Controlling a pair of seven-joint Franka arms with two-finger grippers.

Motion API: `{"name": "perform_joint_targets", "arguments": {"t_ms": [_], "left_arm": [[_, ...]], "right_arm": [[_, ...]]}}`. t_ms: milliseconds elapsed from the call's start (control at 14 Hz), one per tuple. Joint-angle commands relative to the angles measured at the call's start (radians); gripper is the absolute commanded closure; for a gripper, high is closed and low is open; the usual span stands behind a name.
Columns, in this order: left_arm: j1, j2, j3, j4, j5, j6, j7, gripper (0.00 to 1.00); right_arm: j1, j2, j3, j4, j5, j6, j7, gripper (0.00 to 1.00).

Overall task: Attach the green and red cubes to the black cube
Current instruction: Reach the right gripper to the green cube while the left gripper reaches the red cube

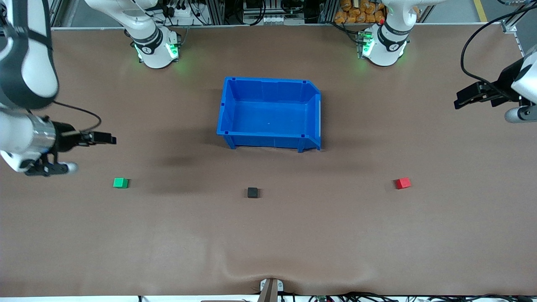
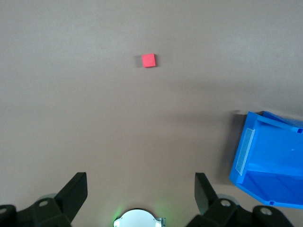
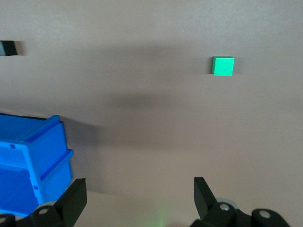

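Blue bin (image 2: 265, 175) and black cube (image 3: 7, 48) edge-cropped

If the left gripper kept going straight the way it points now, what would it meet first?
Most likely bare table. The open left gripper faces the tabletop with nothing between its fingers; the red cube lies ahead, off that line, and the blue bin off to one side. Depth is hard to judge.

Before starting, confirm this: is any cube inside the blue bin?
No. The blue bin holds nothing in the front view.
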Motion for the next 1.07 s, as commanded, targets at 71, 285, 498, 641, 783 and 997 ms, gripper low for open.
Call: {"name": "perform_joint_targets", "arguments": {"t_ms": [71,285,498,641,783,997], "left_arm": [[0.015,0.058,-0.002,0.023,0.019,-0.015,0.017,0.00],[0.013,0.096,-0.004,0.023,0.021,-0.012,0.027,0.00],[0.001,0.138,-0.004,0.023,0.045,0.005,0.011,0.00],[-0.001,0.148,-0.015,0.014,0.099,0.023,0.011,0.00],[0.002,0.148,-0.015,0.001,0.107,0.054,0.009,0.00],[0.013,0.150,-0.013,-0.089,0.107,0.177,0.007,0.00]], "right_arm": [[-0.007,0.046,0.003,0.047,0.017,-0.014,0.017,0.00],[-0.020,0.092,0.003,0.047,0.032,0.017,0.011,0.00],[-0.046,0.132,0.003,0.057,0.046,0.022,0.003,0.00],[-0.049,0.170,0.001,0.057,0.035,0.052,0.003,0.00],[-0.047,0.215,0.000,0.057,0.032,0.148,0.003,0.00],[-0.058,0.278,0.000,0.057,0.043,0.228,0.006,0.00]]}}
